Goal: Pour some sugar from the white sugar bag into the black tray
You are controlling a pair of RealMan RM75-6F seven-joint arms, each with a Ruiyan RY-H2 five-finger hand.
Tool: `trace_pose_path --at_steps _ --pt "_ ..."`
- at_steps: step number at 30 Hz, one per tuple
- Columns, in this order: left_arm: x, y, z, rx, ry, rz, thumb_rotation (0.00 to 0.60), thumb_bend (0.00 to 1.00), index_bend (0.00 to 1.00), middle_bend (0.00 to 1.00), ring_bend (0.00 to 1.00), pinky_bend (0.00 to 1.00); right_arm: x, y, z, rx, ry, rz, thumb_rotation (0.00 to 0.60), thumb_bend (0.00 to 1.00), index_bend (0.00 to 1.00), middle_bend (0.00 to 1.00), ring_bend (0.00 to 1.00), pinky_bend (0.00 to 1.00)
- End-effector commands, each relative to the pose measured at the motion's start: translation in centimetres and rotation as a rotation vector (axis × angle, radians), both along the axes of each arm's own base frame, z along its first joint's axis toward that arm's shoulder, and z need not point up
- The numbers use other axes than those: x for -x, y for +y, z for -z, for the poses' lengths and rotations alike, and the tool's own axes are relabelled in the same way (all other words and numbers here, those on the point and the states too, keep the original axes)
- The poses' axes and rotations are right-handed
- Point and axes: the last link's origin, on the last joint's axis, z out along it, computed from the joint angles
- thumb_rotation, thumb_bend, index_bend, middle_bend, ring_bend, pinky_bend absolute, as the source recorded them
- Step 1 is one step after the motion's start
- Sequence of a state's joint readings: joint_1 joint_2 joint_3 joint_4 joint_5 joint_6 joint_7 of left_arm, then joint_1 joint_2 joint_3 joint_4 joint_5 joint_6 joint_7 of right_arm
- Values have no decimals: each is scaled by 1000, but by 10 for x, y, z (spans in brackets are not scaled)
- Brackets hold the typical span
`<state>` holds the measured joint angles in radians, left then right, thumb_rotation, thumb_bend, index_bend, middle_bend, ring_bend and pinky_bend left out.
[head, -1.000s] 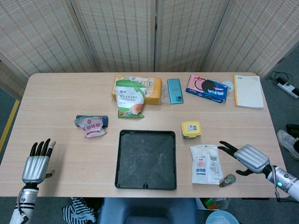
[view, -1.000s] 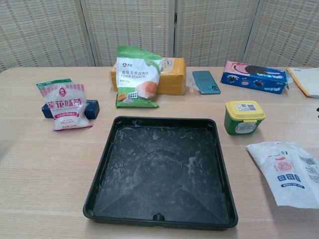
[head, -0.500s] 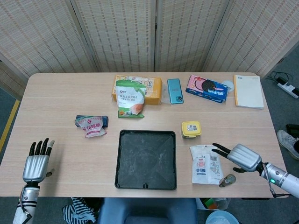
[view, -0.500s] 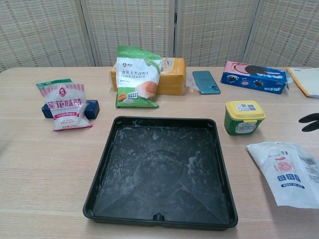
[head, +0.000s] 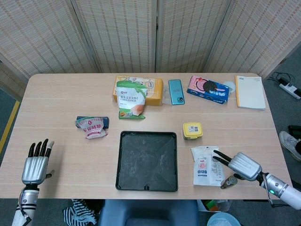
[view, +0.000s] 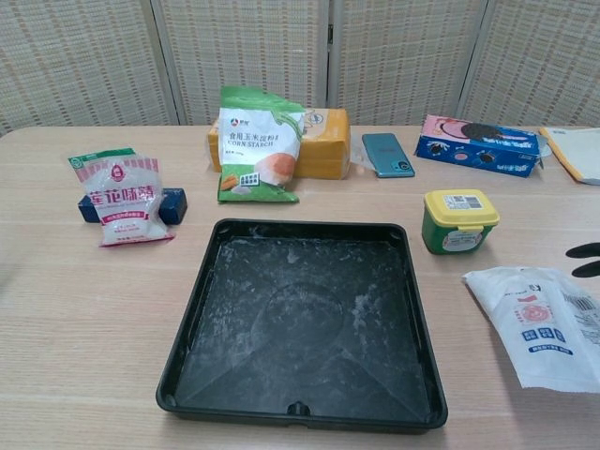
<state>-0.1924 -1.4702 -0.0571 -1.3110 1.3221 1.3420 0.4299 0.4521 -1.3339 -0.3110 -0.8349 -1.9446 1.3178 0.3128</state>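
The task is at its very beginning. At 8 o'clock of the desk (head: 56, 136), the left hand (head: 36, 165) waits with fingers straight and apart, holding nothing, well apart from every object. The black tray (head: 147, 160) sits in the middle near the front edge; its floor shows only a thin whitish dust, no heap of sugar. At 3 o'clock of the tray, just beside it, the white sugar bag (head: 206, 165) lies flat on the desk, not lifted. The right hand (head: 237, 163) is at 3 o'clock of the bag, its fingers spread and reaching over the bag's right edge; I cannot tell if they touch it. Grasping, lifting, tilting and pouring are all left to do.

The head view shows both hands whole. The chest view shows no left hand and only dark fingertips (view: 586, 259) at its right border, but it shows the tray's dusty floor and the bag's print more clearly.
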Motion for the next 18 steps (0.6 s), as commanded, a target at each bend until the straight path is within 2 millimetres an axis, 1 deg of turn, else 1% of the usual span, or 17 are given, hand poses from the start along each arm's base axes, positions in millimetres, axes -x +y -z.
trace_pose_path --at_steps 1,8,18 --pt "-1 0 -1 -4 2 4 600 170 0 0 13 0 2 -1 14 37 -44 8 600 276 0 0 763 923" --pt "-3 -1 -6 -18 -10 18 600 170 0 0 13 0 -5 -7 37 71 -90 -4 600 276 0 0 762 923" --pt "-5 -2 -12 -22 -33 35 600 170 0 0 14 0 -24 -7 58 63 -147 -1 600 276 0 0 765 923"
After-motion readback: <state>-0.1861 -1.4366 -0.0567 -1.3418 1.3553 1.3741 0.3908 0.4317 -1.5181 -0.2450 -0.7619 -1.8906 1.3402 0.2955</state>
